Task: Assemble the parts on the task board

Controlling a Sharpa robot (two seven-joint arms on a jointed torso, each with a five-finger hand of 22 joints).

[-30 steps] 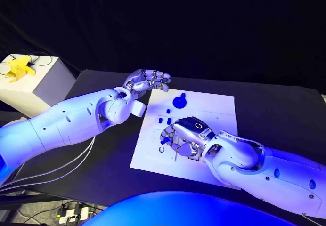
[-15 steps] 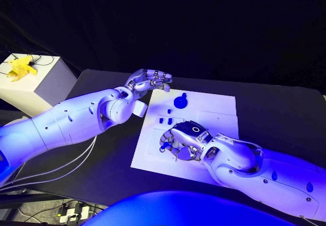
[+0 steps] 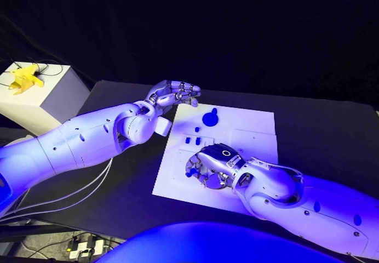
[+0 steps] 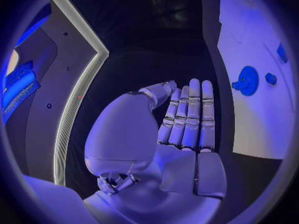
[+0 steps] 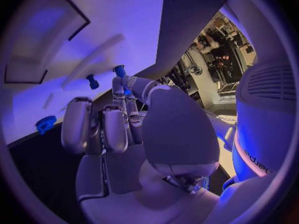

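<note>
Board: Your white task board (image 3: 245, 131) lay flat in the middle of the black table (image 3: 332, 131).
Left hand: Your left hand (image 3: 172, 94) hung above the far left corner of the board. Its fingers (image 4: 189, 115) were straight and pressed side by side, and they held nothing.
Right hand: Your right hand (image 3: 212, 164) was low over the near left part of the board, palm down, with its fingers (image 5: 102, 127) curled. A small blue part (image 5: 119, 74) sat right at the fingertips. I could not tell if the fingers pinched it or only touched it.
Round part: A blue round part (image 3: 209, 116) with little teeth lay on the far side of the board, well apart from your right hand.
Small parts: Two small blue pegs (image 3: 192, 141) stood just beyond your right hand.
Side box: A yellow thing (image 3: 23, 76) sat on a white box (image 3: 35, 104) at the far left.
</note>
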